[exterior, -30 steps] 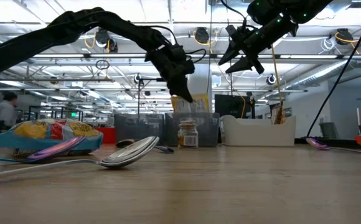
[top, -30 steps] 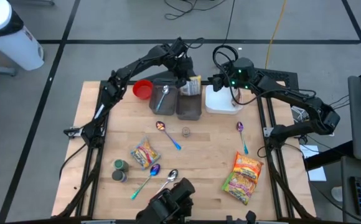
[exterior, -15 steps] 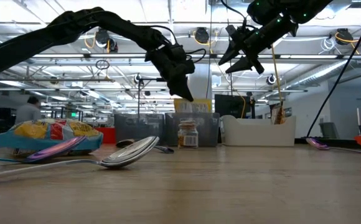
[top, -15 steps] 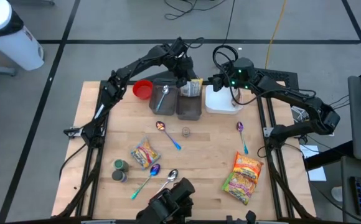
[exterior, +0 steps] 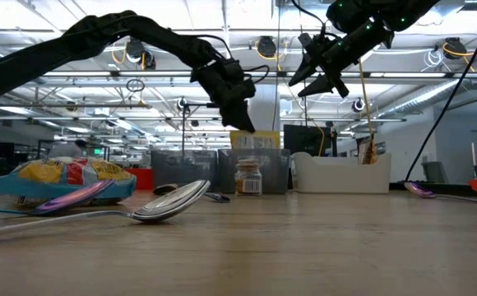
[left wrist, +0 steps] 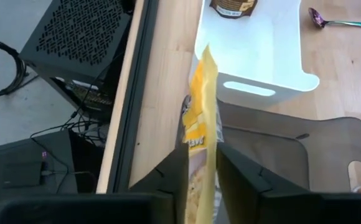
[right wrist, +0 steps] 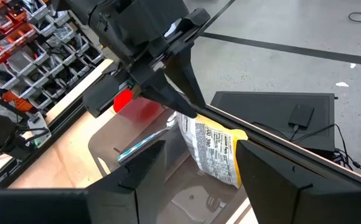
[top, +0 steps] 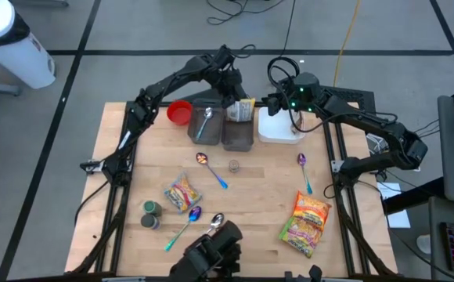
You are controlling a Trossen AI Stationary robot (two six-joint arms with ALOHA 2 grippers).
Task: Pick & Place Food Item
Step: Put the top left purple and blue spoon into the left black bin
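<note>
Your left pincer (top: 235, 92) was opening around the yellow crinkly snack packet's top edge, at the far side of the tabletop (top: 133, 172), with the packet's lower part already down inside the right-hand one of the two translucent grey plastic bins (top: 238, 135). In the left wrist view the two dark fingers (left wrist: 171, 171) stood on either side of the packet's flat sealed rim, very close to it, but whether they were still touching the film or had just let go you could not tell from these frames. The packet hung upright and thin as a sheet, so I would judge it to be light, limp and a little slick: film of that kind folds and slides rather than resists. The sealed rim at the top looked like the best place to take hold of it, since it is flat, doubled and stiffer than the puffed body; squeezing the middle would likely crush whatever is inside. Your right pincer (exterior: 321, 70) hung in the air with its fingers apart and nothing between them, above the white rectangular plastic tub (top: 279, 128) just beside the grey bins. Two more snack bags, a multicoloured one (top: 181, 193) and an orange-and-green one (top: 306, 221), lay flat on the tabletop nearer you.
</note>
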